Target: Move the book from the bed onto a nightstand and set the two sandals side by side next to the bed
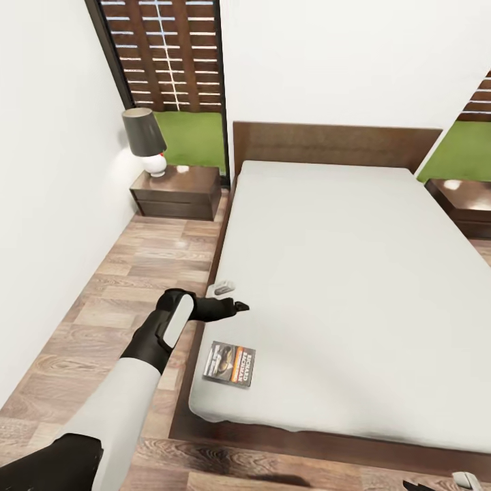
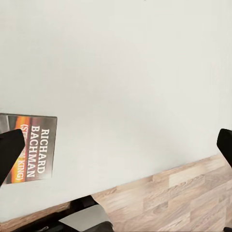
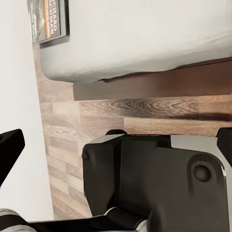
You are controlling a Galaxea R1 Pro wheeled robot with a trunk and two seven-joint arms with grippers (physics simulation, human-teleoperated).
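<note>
At the bottom left of the head view, the left arm reaches up and forward to the left edge of the bed. The left gripper hovers over the mattress border at the centre left of the frame. In the left wrist view its two fingertips stand at the opposite side edges of the picture, so the jaws are wide apart and hold nothing. The right gripper shows only a little at the bottom right corner of the head view; in the right wrist view its black fingertips also stand far apart, with nothing between them.

The book lies flat on the mattress near the lower left corner of the bed, just below the left gripper in the frame and not touching it. The cover faces up, with an orange band and white letters.

I judge that the book is thin, light and rather stiff, but it lies fully flat on a soft surface, so a finger cannot easily go under it. The best place to take hold is probably the long edge closest to the mattress border, pressing a little into the mattress. The cover can slip if the grip is shallow.

Farther, at the upper left, a nightstand with a lamp stands beside the headboard, well apart from the book. A second nightstand is at the right edge. No sandals are seen here.
</note>
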